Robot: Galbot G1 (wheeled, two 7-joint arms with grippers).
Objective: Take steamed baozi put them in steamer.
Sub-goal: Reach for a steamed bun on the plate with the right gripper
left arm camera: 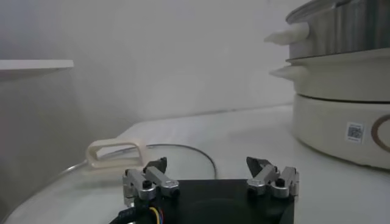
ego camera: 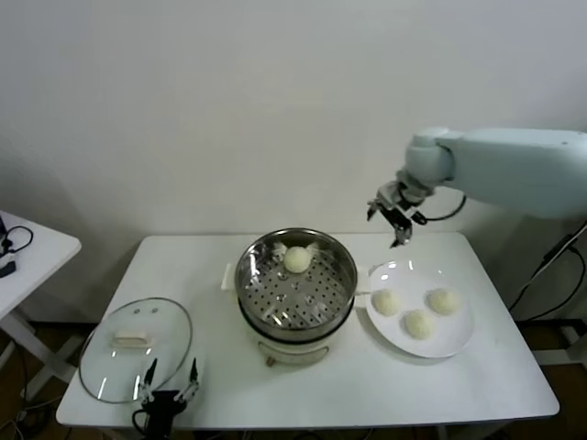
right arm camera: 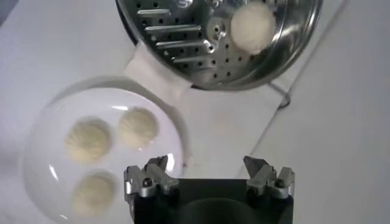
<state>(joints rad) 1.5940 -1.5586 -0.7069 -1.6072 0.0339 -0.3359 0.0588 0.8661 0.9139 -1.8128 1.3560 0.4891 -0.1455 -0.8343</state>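
White wall behind a white table point(ego camera: 303, 394) that carries the whole setup. At the table's centre stands the steamer point(ego camera: 295, 280), a shiny perforated metal basket on a white cooker base. One bun point(ego camera: 296, 259) lies inside the basket, on the far side of its floor. To the robot's right, just beside the steamer, sits a round white plate point(ego camera: 454, 341) holding three more buns point(ego camera: 418, 323), close together but apart from one another. To the robot's left lies a glass lid point(ego camera: 110, 367) with a pale handle, flat on the table. The right gripper point(ego camera: 396, 218) hangs in the air above the table's far edge, between steamer and plate, jaws wide apart and holding nothing. The left gripper point(ego camera: 168, 380) is parked low at the table's near edge, beside the lid, jaws wide and empty. A second white table point(ego camera: 27, 252) stands at far left.
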